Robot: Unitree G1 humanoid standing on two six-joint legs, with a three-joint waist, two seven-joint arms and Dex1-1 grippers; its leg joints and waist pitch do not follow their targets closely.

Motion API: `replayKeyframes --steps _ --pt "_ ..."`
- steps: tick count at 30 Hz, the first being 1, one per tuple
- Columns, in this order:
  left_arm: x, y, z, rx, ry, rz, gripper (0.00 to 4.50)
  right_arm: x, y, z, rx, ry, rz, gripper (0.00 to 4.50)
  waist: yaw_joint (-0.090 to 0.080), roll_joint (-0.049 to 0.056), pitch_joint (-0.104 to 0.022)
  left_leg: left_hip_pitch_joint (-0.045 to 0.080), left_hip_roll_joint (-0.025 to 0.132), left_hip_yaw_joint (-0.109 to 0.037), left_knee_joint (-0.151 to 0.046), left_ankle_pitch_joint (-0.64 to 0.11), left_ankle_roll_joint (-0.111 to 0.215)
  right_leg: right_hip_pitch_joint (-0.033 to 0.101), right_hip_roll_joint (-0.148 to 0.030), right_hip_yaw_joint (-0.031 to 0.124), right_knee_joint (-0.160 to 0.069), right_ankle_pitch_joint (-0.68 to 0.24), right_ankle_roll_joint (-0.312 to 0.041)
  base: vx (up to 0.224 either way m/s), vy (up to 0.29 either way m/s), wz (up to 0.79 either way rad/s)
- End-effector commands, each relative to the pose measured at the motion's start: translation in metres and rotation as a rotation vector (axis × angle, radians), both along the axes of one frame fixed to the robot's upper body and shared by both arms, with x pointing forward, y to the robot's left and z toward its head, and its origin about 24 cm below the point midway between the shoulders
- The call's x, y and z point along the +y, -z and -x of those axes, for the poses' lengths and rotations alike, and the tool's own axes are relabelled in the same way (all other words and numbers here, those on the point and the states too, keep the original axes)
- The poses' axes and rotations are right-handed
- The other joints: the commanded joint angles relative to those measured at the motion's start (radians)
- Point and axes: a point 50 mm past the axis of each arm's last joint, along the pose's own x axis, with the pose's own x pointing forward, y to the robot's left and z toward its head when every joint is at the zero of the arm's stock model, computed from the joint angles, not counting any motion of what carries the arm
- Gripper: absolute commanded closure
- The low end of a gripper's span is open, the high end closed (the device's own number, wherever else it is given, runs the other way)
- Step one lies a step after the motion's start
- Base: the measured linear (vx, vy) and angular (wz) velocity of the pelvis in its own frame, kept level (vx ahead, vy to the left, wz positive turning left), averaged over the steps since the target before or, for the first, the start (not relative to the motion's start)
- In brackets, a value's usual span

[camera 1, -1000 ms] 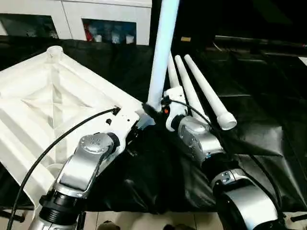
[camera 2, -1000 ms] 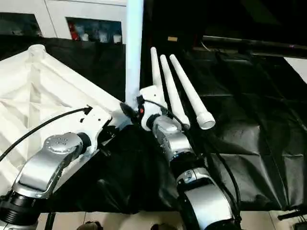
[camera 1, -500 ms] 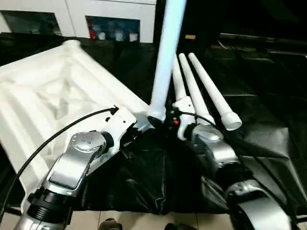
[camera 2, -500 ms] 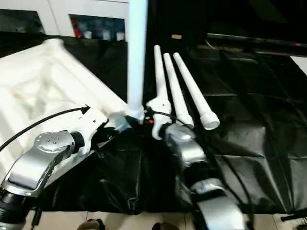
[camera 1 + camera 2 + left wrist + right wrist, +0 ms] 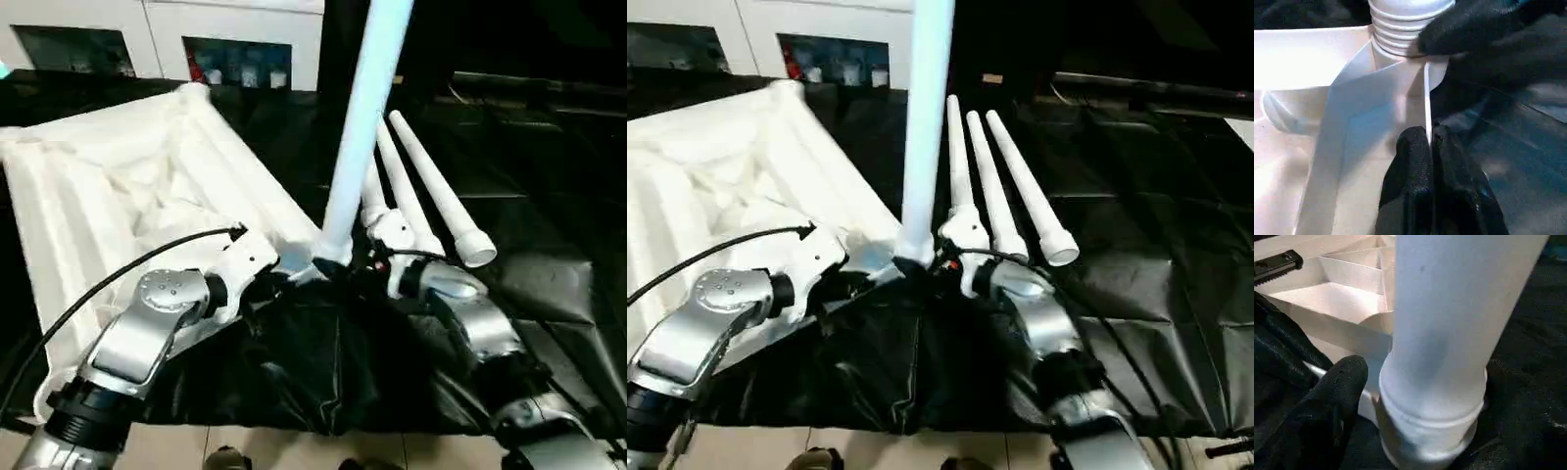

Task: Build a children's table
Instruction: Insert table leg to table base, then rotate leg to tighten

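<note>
The children's table top (image 5: 118, 186) lies upside down at the left, ribs up. One white leg (image 5: 358, 127) stands in its near corner socket, leaning slightly right. Three more legs (image 5: 1019, 181) lie side by side on the black cloth. My left gripper (image 5: 1428, 139) is shut on a thin white rib of the top, just below the socket. My right gripper (image 5: 355, 266) is at the standing leg's base and is open. One of its fingers (image 5: 1344, 382) sits beside the leg's collar, and the other is hidden behind the leg.
Black cloth (image 5: 549, 245) covers the work surface, creased at the right. A white cabinet with glass doors (image 5: 235, 39) stands at the back. A black cable (image 5: 127, 274) loops over my left forearm. Pale floor (image 5: 294, 450) shows past the near edge.
The right gripper's fingers have spread away from the standing leg. The table top's far corner has swung right and the leg leans further right. The left grip is unchanged.
</note>
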Motion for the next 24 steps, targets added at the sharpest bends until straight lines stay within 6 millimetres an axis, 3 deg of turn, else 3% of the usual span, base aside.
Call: replayKeyframes --steps 1,5,18,24 --pt "-0.0123 -0.0097 0.0016 -0.029 0.113 0.043 4.5 -0.0076 -0.0024 0.0022 0.007 -0.002 -0.011 0.48 -0.001 0.022 -0.086 0.011 0.015 0.01 -0.049 -0.096 0.049 0.07 -0.067 0.055 -0.06 0.066 -0.243 0.0 0.0 0.0" --pt "-0.0122 -0.01 0.0029 -0.018 0.145 0.047 4.5 -0.0118 -0.003 0.0041 0.016 -0.008 -0.014 0.48 -0.001 0.023 -0.09 0.009 0.015 0.009 -0.048 -0.086 0.045 0.073 -0.067 0.054 -0.057 0.077 -0.245 0.0 0.0 0.0" --pt "-0.0137 -0.0095 0.005 0.01 0.218 0.07 4.5 -0.013 0.0014 0.0093 0.027 -0.077 0.057 1.64 0.003 0.024 -0.097 0.007 0.013 0.009 -0.042 -0.066 0.058 0.075 -0.068 0.053 -0.052 0.107 -0.257 0.0 0.0 0.0" --pt "-0.0137 -0.0064 0.0063 0.033 0.228 0.073 4.5 -0.0116 0.0028 0.0096 0.031 -0.092 0.068 1.74 0.003 0.023 -0.099 0.007 0.012 0.009 -0.04 -0.074 0.055 0.076 -0.068 0.052 -0.052 0.092 -0.257 0.0 0.0 0.0"
